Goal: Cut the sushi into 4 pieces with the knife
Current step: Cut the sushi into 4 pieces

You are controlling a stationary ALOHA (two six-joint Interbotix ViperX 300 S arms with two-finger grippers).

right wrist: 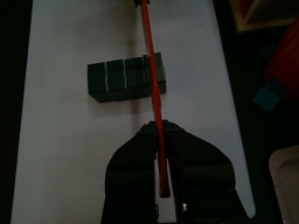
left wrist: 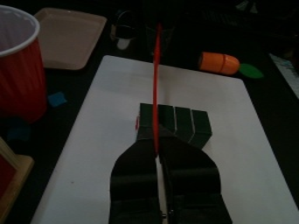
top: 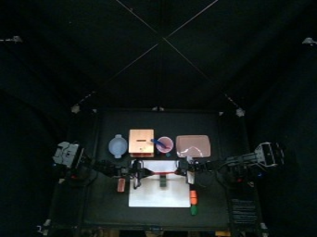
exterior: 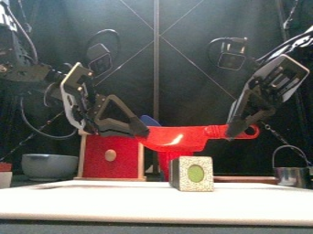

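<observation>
Knife [exterior: 184, 137] between left gripper [left wrist: 156, 147] and right gripper [right wrist: 158, 131]

Cutting board [top: 164, 193]: flat on the table, front middle
Sushi roll [exterior: 192, 173]: on the board, directly under the knife
Knife [exterior: 184, 137]: level above the roll, running left to right
Left gripper [left wrist: 158, 150]: over the board's left part, clamped on the knife's left end
Right gripper [right wrist: 159, 131]: over the board's right part, clamped on the knife's right end
Wooden box [exterior: 113, 155]: behind the board, left of middle
Bowl [exterior: 47, 165]: just beside the box, on its left
Cup [left wrist: 17, 57]: behind the board, between box and tray
Tray [top: 194, 145]: behind the board, right end of the back row
Toy food [left wrist: 219, 61]: at the board's right edge, right of the roll
Metal pail [exterior: 290, 175]: far right, well apart from the roll
</observation>
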